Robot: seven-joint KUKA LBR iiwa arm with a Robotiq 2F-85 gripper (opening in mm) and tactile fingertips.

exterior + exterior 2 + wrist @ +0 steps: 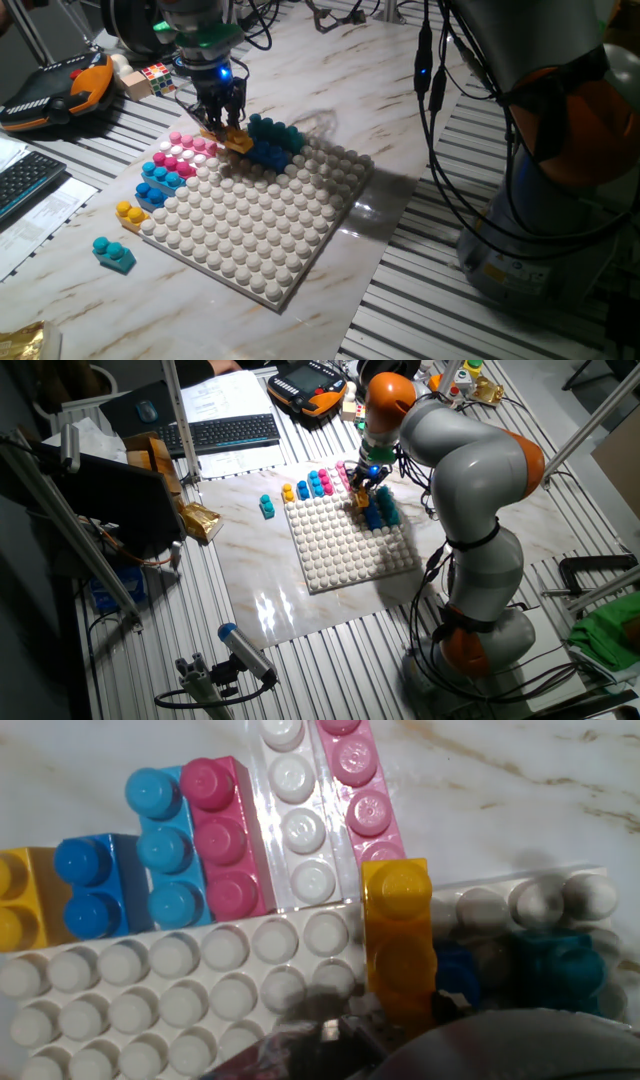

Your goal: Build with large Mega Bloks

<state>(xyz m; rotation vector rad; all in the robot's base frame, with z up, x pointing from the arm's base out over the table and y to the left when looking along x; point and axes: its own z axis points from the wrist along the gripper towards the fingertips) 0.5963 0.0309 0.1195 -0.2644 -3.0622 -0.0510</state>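
Observation:
My gripper (222,122) is shut on a yellow-orange Mega Blok (237,141), held slightly tilted over the far left corner of the white baseplate (260,225). Just right of it, teal bricks (272,130) and a blue brick (268,156) stand together on the plate. Along the plate's left edge lie pink bricks (185,150), a light blue one (163,178), a blue one (149,194) and a yellow one (130,212). A lone teal brick (113,254) rests on the table. The hand view shows the held brick (398,940) above the plate's studs, beside the pink brick (225,840).
A small puzzle cube (155,74) and an orange-black pendant (60,90) lie at the back left, with a keyboard (25,182) further left. Cables (440,90) hang at the right near the arm's base (480,640). Slatted metal surrounds the marble board.

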